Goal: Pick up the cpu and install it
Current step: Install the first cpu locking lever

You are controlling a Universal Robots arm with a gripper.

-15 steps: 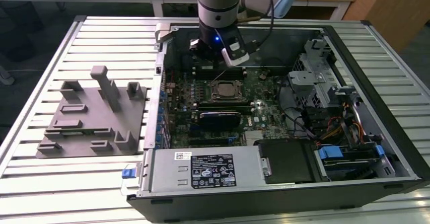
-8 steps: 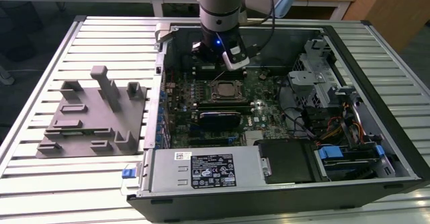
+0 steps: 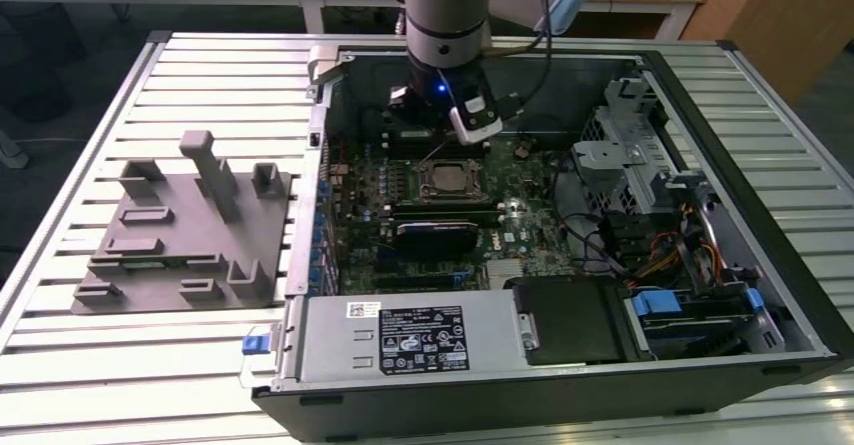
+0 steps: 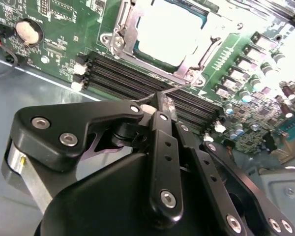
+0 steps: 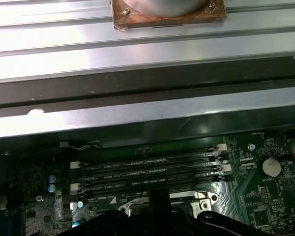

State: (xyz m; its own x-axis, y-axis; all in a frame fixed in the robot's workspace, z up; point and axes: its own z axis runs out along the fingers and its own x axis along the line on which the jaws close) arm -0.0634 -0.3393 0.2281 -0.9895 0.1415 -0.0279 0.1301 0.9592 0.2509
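I see the cpu (image 4: 169,29) seated in its socket on the motherboard (image 3: 534,230), centre of the exterior view. My gripper (image 4: 160,105) hovers just above, fingers pressed together, holding nothing.

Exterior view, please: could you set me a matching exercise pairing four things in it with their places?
Things:
1. cpu
2. grey fixture tray
3. power supply
4. gripper

Places:
A. on the slatted table, at the exterior view's left of the computer case
B. in the socket
C. over the motherboard
D. in the case, nearest the camera

Pairs: 1-B, 2-A, 3-D, 4-C
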